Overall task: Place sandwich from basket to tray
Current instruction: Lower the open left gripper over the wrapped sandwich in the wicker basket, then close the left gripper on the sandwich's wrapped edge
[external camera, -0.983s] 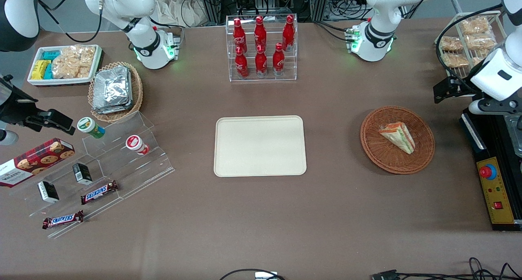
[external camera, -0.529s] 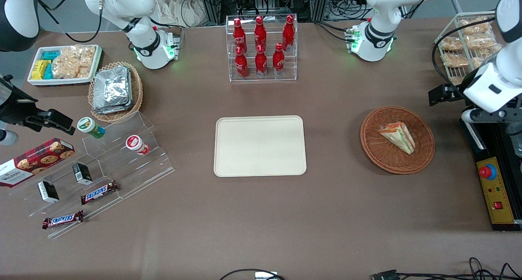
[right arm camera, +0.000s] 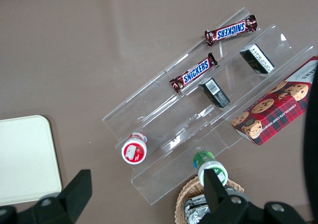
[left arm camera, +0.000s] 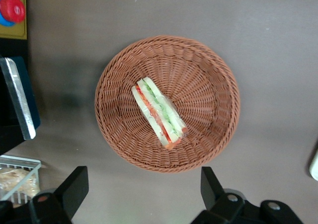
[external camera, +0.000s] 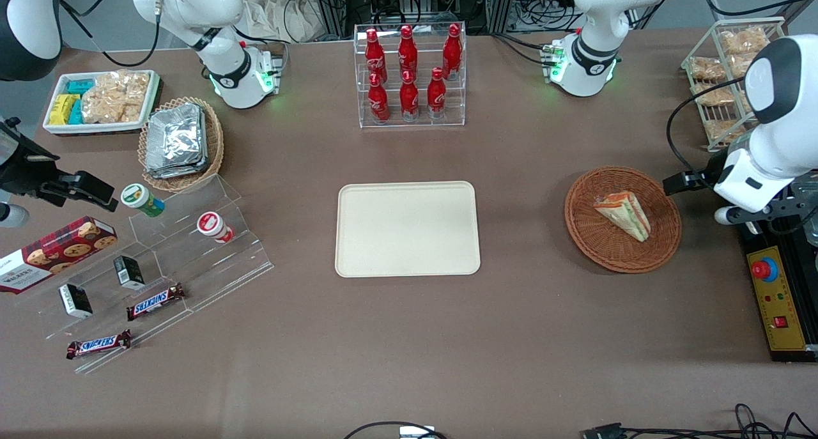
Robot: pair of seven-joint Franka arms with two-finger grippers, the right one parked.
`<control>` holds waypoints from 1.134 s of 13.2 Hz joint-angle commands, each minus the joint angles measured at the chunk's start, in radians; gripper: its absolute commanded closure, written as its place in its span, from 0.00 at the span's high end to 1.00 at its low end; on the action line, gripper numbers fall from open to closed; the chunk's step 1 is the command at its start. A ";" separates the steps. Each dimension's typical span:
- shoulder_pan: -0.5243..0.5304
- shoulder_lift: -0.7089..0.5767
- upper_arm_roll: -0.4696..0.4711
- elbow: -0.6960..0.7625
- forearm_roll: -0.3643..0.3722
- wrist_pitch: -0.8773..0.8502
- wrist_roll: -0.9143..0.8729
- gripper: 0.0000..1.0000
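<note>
So the sandwich (external camera: 622, 216) is sitting in the reddish-brown wicker basket (external camera: 594, 244), lying on its side with the green, orange and red layers showing through the clear wrap, across the basket's middle with both ends well short of the rim. The basket is on the brown tabletop (external camera: 409, 337) toward the working arm's end, roughly midway between the front-camera edge and the edge where the arm bases stand. The cream tray (external camera: 408, 229) lies flat in the middle of the tabletop, well apart from the basket and with nothing on it. The left gripper (left arm camera: 141, 191) hangs up in the air by the basket, just off the rim on the side nearest the working arm's end of the tabletop, not touching the basket or the sandwich. Its fingers (left arm camera: 73, 186) are spread wide apart and holding nothing; from the wrist camera you look straight down on the whole basket (left arm camera: 218, 90) and the sandwich (left arm camera: 159, 112) inside it. Farther from the front camera than the tray there's a clear rack of red bottles (external camera: 409, 75) near the tabletop edge.
</note>
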 commanded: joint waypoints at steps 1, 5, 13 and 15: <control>-0.002 -0.065 -0.003 -0.149 -0.007 0.129 -0.089 1.00; -0.003 -0.062 -0.004 -0.258 -0.007 0.286 -0.229 1.00; -0.013 -0.011 -0.007 -0.455 -0.007 0.604 -0.447 1.00; -0.013 -0.002 -0.007 -0.505 -0.007 0.680 -0.450 1.00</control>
